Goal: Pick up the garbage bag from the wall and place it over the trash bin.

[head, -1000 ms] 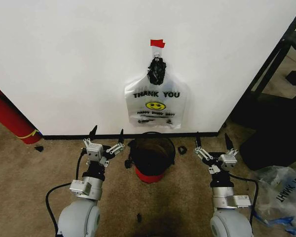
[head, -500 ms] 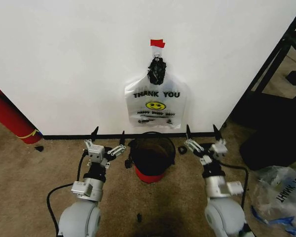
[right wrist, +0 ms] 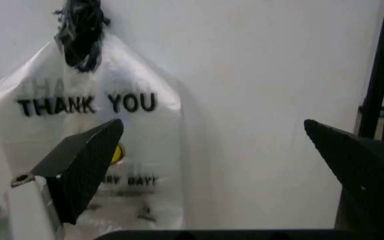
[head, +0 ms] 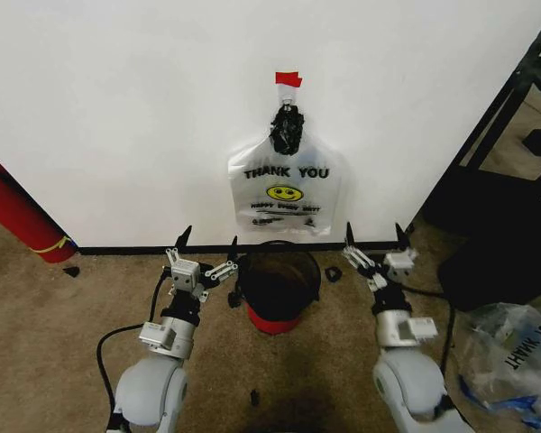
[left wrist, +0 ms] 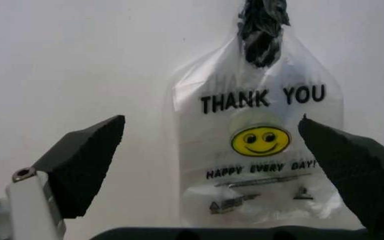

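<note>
Both grippers low and spread wide, either side of the bin — bag not yet touched.

I see the garbage bag (head: 286, 194) hanging at frame centre on the wall (head: 126, 108), gathered into a dark knot under a strip of red tape (head: 288, 78), its bottom hem just above the trash bin (head: 277, 281) on the carpet. My left gripper (head: 207, 254) sits to the left of the bin and my right gripper (head: 375, 244) to the right, both with fingers splayed and holding nothing. To do this well I'd judge it best to rise and pinch the film near the knot, not the loose belly — thin plastic slips and tears. Room is open on the left up to the red cylinder (head: 13, 214); on the right a black frame (head: 505, 99) crowds my right arm.
</note>
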Available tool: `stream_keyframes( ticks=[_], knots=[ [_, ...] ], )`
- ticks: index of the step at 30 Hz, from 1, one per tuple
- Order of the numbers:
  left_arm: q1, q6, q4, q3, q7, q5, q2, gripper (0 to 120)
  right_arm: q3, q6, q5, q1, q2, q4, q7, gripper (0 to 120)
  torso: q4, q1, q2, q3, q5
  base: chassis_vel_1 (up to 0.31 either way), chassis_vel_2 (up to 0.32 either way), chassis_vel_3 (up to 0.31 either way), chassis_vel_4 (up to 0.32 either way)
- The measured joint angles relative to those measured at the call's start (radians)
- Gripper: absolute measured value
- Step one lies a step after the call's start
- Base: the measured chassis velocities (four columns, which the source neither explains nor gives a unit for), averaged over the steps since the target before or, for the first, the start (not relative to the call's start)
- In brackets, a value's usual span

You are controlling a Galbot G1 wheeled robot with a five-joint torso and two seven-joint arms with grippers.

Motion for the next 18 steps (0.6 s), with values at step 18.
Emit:
stream_keyframes(
  ticks=[18],
  knots=[
    [0.054, -0.009, -0.065, -0.018, -0.007, -0.015, 0.011, 100, 0.002, 0.079, -0.076, -0.060, 0.043, 0.022, -0.044, 100, 0.0004, 0.000, 0.000, 0.000, 0.0000, 0.000, 0.000, 0.000, 0.000]
  ],
)
